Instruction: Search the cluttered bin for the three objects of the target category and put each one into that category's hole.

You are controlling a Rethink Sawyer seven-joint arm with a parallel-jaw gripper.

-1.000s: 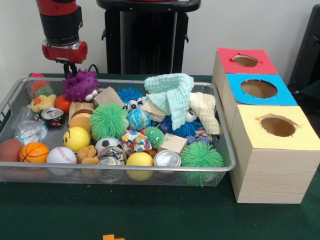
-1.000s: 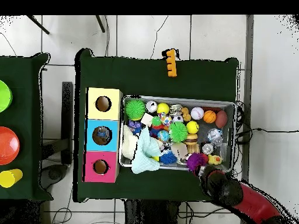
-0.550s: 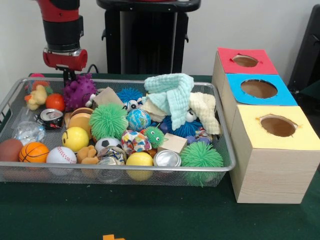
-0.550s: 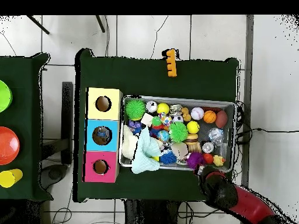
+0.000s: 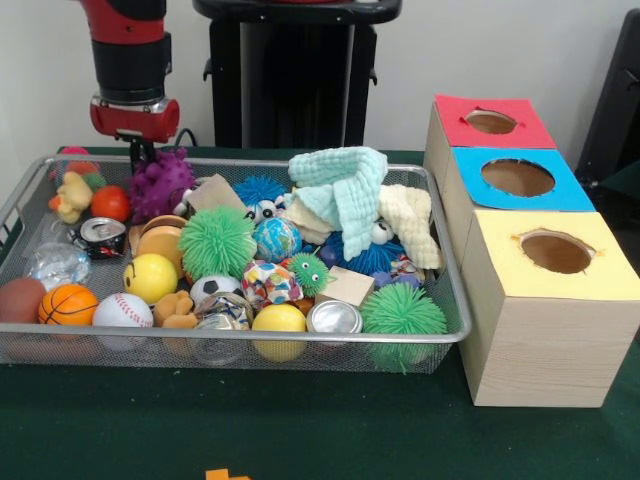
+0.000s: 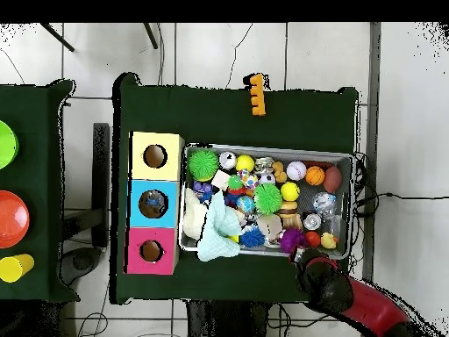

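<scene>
Gripper (image 5: 141,152) state: cannot tell; it hangs at my bin's (image 5: 448,300) far rim beside the purple spiky ball (image 5: 160,183). No sorted object visible; all three remain.

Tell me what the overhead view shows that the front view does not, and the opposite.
Only the overhead view shows the second table with a green, a red and a yellow object, and the tiled floor. Only the front view shows the wooden sides of the boxes and the bin's mesh wall. Both show the bin, the mint cloth, the three holes and the red arm.
</scene>
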